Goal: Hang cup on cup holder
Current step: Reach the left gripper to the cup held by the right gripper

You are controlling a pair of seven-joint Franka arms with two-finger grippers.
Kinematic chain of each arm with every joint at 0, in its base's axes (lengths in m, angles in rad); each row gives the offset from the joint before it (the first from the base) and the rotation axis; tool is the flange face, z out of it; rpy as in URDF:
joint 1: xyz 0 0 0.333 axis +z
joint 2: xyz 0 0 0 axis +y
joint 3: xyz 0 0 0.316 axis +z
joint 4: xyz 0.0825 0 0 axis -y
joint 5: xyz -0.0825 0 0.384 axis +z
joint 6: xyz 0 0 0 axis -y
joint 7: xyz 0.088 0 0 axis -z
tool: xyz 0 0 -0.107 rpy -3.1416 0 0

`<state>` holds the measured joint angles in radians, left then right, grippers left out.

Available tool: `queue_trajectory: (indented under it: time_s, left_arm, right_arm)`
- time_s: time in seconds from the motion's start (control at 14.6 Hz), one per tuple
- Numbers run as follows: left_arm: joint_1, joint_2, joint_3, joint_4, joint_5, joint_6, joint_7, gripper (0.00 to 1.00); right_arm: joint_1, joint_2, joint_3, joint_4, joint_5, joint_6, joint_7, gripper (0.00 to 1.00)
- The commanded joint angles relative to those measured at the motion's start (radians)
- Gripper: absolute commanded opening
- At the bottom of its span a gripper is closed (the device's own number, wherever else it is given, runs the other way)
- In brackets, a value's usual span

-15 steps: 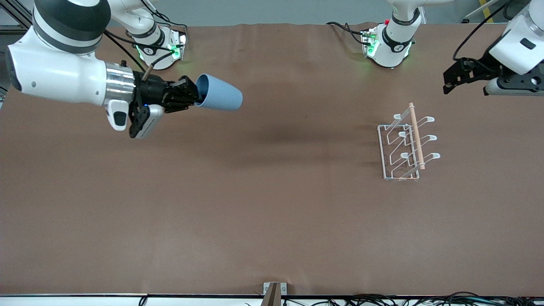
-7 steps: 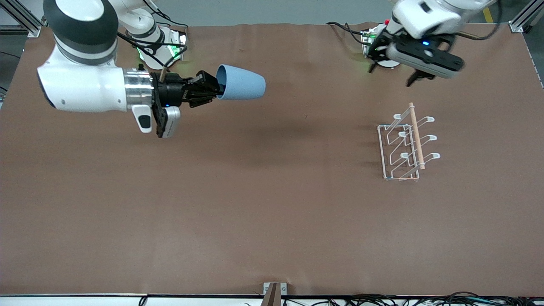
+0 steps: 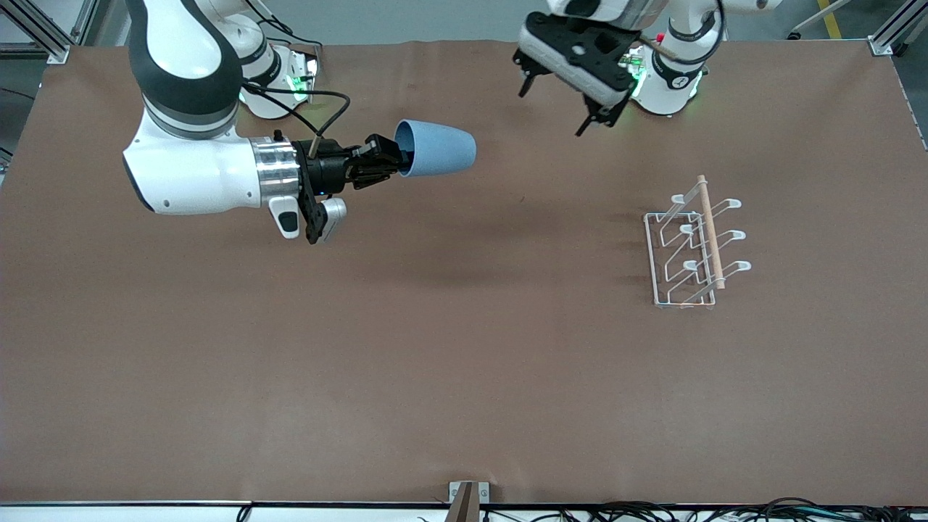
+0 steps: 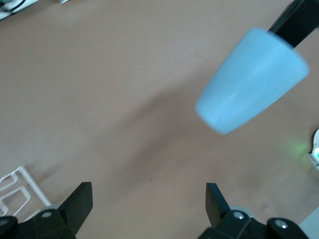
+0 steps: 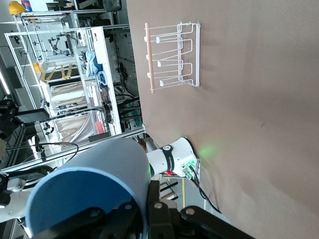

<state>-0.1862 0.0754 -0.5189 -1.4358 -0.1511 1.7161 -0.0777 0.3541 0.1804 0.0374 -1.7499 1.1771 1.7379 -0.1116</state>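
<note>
Cup [image 3: 436,148]: light blue, darker blue inside, lying sideways in the air above the tabletop [image 3: 435,348], well apart from the cup holder, toward the right arm's end; closed bottom pointing toward the cup holder's end, mouth toward the wrist that carries it.

Right end effector [image 3: 378,162]: clenched on the cup's rim, one finger inside the mouth and one outside; arm stretched level over the tabletop from its base.

Right wrist view: cup's rim [image 5: 89,191] close in front, pinched between the black fingers [image 5: 164,216]; cup holder [image 5: 172,57] small and distant on the brown surface.

Cup holder [image 3: 692,246]: white wire rack standing on the tabletop toward the left arm's end; rectangular base, looped prongs turned upward, light wooden rod [image 3: 710,230] along the top; no cup on any prong.

Left end effector [image 3: 562,105]: released, fingers spread wide, in the air over the tabletop near its own base, between cup and cup holder along the table's length, touching neither.

Left wrist view: two dark fingertips [image 4: 82,196] wide apart, blurred cup [image 4: 251,79] ahead of them, a corner of the white rack [image 4: 17,191] at the edge.
</note>
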Motion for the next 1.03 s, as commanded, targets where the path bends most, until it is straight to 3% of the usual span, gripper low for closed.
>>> queue_trajectory:
  time_s: [0.0,0.34,0.96]
  left_arm:
    - [-0.025,0.067,-0.03,0.044,-0.005,0.043,0.015,1.0]
    - [-0.081,0.107,-0.03,0.043,-0.002,0.18,0.107,1.0]
    - [-0.138,0.156,-0.03,0.035,0.019,0.243,0.269,1.0]
  right_arm:
    - [0.008,-0.004,-0.01,-0.003,0.03,-0.003,-0.042,0.02]
    - [0.008,0.002,-0.01,-0.003,0.032,-0.006,-0.053,0.02]
    - [0.009,0.004,-0.01,-0.003,0.032,-0.008,-0.051,0.03]
